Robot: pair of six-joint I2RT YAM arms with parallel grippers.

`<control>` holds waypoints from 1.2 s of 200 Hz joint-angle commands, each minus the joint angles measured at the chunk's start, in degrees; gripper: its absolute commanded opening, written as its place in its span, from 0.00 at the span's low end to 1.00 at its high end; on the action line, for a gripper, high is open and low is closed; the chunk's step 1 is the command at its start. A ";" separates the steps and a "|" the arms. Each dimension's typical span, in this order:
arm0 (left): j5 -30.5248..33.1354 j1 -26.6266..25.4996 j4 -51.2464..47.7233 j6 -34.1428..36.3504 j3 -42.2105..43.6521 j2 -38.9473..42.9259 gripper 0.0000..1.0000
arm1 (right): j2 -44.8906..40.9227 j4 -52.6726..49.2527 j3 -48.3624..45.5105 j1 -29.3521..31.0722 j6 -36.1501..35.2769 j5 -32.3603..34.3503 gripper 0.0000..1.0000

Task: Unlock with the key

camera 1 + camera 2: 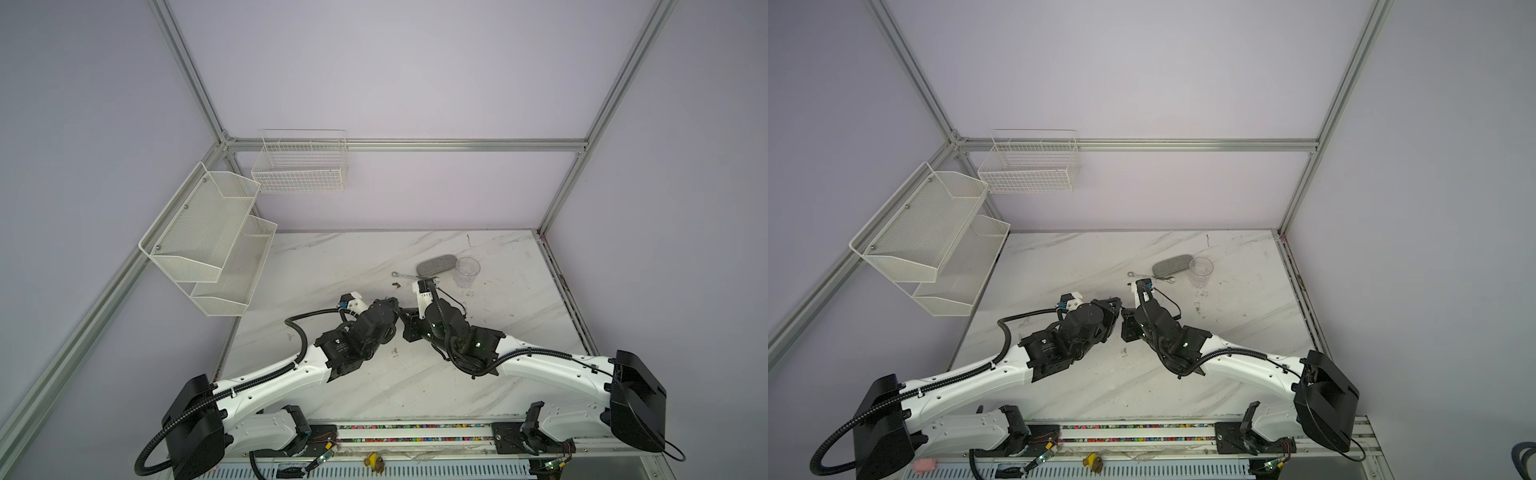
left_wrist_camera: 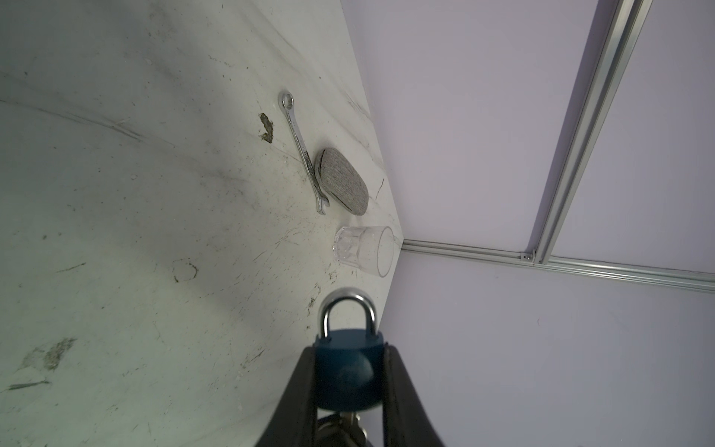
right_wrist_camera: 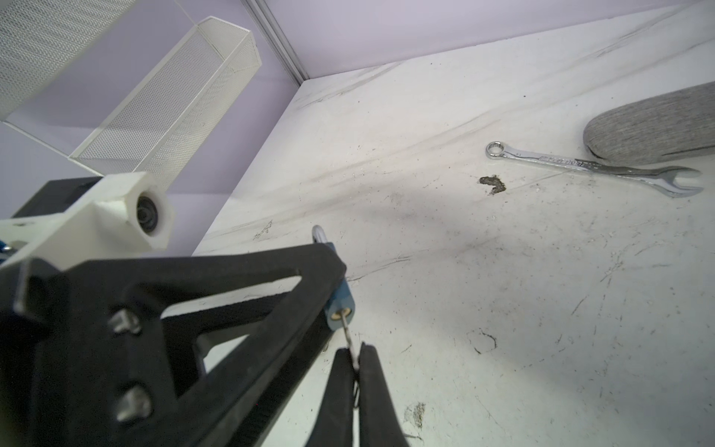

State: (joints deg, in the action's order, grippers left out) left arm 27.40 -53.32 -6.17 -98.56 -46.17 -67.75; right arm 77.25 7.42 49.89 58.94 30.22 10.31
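left claw — padlock | right claw — key, seemingly in keyhole | cup upright

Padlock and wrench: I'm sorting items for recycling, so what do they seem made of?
Padlock: the body is matte blue, either painted or plastic-coated; I cannot tell which. Its shackle is bright polished metal with sharp highlights. Wrench: it looks like shiny chrome-plated steel, with mirror glints along the stamped shaft.

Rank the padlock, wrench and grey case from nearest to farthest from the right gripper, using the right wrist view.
1. padlock, at the tips of the right gripper.
2. wrench, farther out, lying flat.
3. grey case, just behind the wrench.
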 commanded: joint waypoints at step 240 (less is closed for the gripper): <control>-5.72 5.49 -0.18 2.53 -0.76 4.65 0.00 | -10.87 1.35 -4.19 -2.61 -1.01 -8.97 0.44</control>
State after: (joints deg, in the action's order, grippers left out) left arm 22.48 -48.31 -8.64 -96.47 -46.35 -63.64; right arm 68.05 5.80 46.15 58.39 30.22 6.52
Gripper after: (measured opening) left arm 0.218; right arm 0.439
